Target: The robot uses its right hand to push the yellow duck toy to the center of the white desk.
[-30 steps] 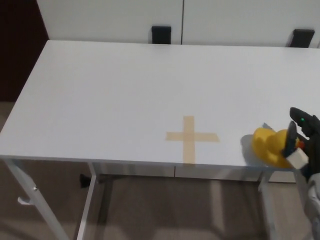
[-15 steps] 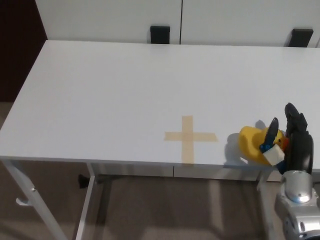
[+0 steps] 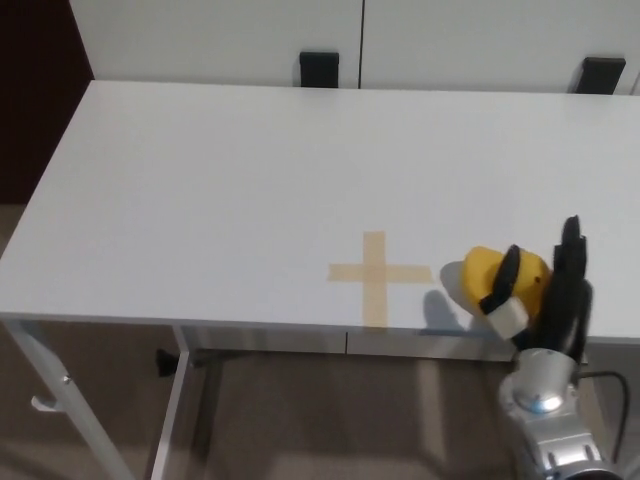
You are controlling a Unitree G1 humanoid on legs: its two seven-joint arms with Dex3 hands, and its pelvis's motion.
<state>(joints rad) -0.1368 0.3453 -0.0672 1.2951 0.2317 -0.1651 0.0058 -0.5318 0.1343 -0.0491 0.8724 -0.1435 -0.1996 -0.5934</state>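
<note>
The yellow duck toy [image 3: 478, 275] sits on the white desk [image 3: 250, 170] near the front edge, just right of a tan tape cross [image 3: 378, 274]. My right hand [image 3: 545, 290] stands against the duck's right side, fingers apart and pointing up, thumb lying across the duck's near side. It holds nothing. The duck's right edge is hidden behind the hand. My left hand does not show.
Two black brackets [image 3: 320, 68] [image 3: 604, 74] stand at the desk's far edge against white cabinets. The desk's front edge runs just below the duck. White desk legs [image 3: 60, 400] and brown floor show beneath.
My right hand has moved left along the front edge, and the duck has slid left with it, closer to the tape cross.
</note>
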